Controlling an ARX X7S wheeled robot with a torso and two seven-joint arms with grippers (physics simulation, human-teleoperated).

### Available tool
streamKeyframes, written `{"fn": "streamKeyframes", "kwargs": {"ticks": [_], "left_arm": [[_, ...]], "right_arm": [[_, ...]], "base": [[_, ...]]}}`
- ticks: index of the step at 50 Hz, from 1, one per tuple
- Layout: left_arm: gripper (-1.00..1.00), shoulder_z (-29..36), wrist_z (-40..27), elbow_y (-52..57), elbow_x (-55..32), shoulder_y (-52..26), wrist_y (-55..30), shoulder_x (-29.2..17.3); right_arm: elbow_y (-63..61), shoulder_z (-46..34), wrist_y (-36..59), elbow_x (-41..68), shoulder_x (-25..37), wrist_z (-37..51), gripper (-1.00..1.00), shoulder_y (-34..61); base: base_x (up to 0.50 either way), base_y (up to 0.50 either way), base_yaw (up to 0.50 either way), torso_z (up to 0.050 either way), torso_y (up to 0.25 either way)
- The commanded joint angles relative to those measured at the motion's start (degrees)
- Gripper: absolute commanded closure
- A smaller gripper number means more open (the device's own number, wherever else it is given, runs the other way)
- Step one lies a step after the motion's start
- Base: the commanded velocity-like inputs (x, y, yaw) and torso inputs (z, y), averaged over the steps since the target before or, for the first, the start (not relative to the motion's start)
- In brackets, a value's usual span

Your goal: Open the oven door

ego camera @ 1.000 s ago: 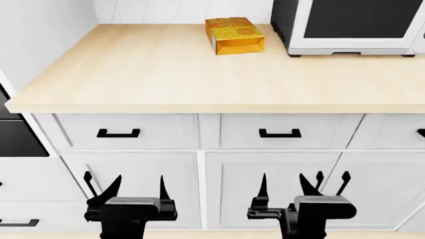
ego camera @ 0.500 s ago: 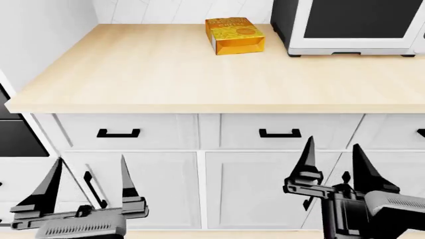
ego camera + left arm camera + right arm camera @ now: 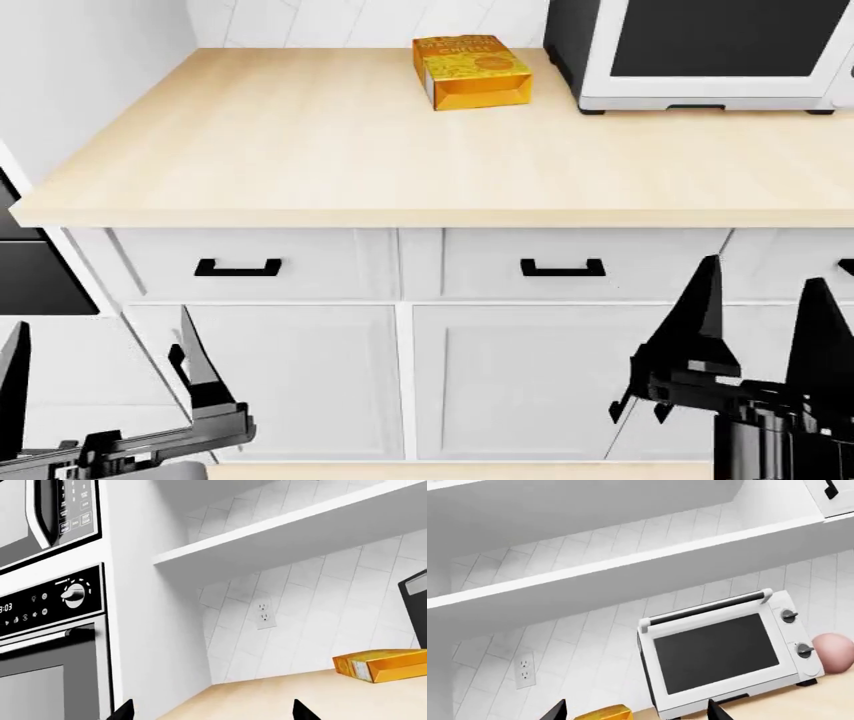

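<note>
The oven door point(image 3: 37, 680) is at the edge of the left wrist view, black with a glass window. A silver bar handle point(image 3: 47, 640) runs across its top, under a control panel with a knob point(image 3: 72, 593). The door is shut. My left gripper point(image 3: 212, 711) is open and empty, and only its two black fingertips show. It is well away from the handle, level with the counter. In the head view it point(image 3: 100, 322) hangs low at the left, in front of the white cabinets. My right gripper point(image 3: 763, 272) is open and empty at the lower right.
A wooden counter point(image 3: 400, 150) carries an orange box point(image 3: 470, 72) and a white-framed microwave point(image 3: 714, 55). Below are white drawers with black pulls point(image 3: 238, 267) point(image 3: 562, 267). A black appliance front point(image 3: 24, 275) shows at the left edge. A shelf point(image 3: 287, 535) hangs above the counter, and a pink ball point(image 3: 834, 652) lies beside the microwave.
Both grippers have spread apart and tilted up: the left has swung out to the left edge, the right has risen and moved right. Nothing has been touched.
</note>
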Motion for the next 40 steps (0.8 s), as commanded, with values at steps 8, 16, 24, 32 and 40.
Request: {"fn": "streamKeyframes", "kwargs": {"ticks": [8, 16, 24, 32, 40], "left_arm": [[-1.0, -0.2, -1.8, 0.2, 1.0, 0.0, -0.4, -0.8], [-1.0, -0.2, -2.0, 0.4, 0.6, 0.3, -0.6, -1.3], [-1.0, 0.1, -2.3, 0.3, 0.4, 0.4, -0.6, -1.6], [-1.0, 0.6, -2.6, -0.3, 0.4, -0.1, -0.7, -1.9], [-1.0, 0.8, -2.9, -0.3, 0.3, -0.1, -0.7, -2.2]], "right_arm": [[-4.2, 1.1, -4.9, 3.1, 1.1, -0.6, -1.0, -3.0], [-4.6, 0.8, -6.8, 3.2, 1.4, -1.3, -1.0, -4.0], [-5.3, 0.8, -9.8, 3.0, 1.4, -2.1, -1.0, -5.3], [-4.0, -0.2, -5.4, 3.1, 2.3, -0.1, -1.0, -3.4], [-3.9, -0.4, -5.6, 3.2, 2.6, 0.2, -1.0, -3.5]], "base": [[0.0, 0.0, 0.0, 0.0, 0.0], [0.0, 0.0, 0.0, 0.0, 0.0], [0.0, 0.0, 0.0, 0.0, 0.0], [0.0, 0.0, 0.0, 0.0, 0.0], [0.0, 0.0, 0.0, 0.0, 0.0]]}}
